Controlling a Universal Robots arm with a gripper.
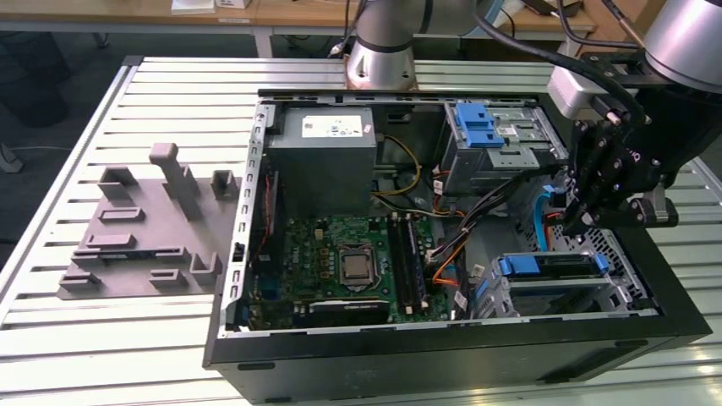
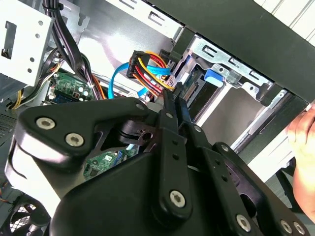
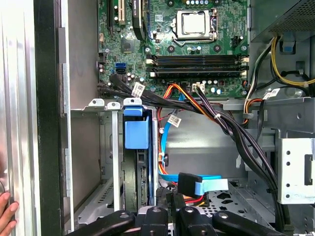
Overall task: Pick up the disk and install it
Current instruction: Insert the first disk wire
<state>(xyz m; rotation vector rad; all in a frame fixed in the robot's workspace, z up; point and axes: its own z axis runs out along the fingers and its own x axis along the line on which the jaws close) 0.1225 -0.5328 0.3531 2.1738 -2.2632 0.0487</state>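
On the exterior view's left a grey fixture block lay on the slatted table. The open computer case stood mid-table, its motherboard exposed. Toward the right, the disk sat already slotted in its drive cage, blue frame showing. Above it hung the gripper, its fingers closed together on a cable. A person's hand rested at the case's edge.

Even, bright overhead light; the slatted table shines pale. The computer case interior sits in shadow. Close gripper parts look soft.
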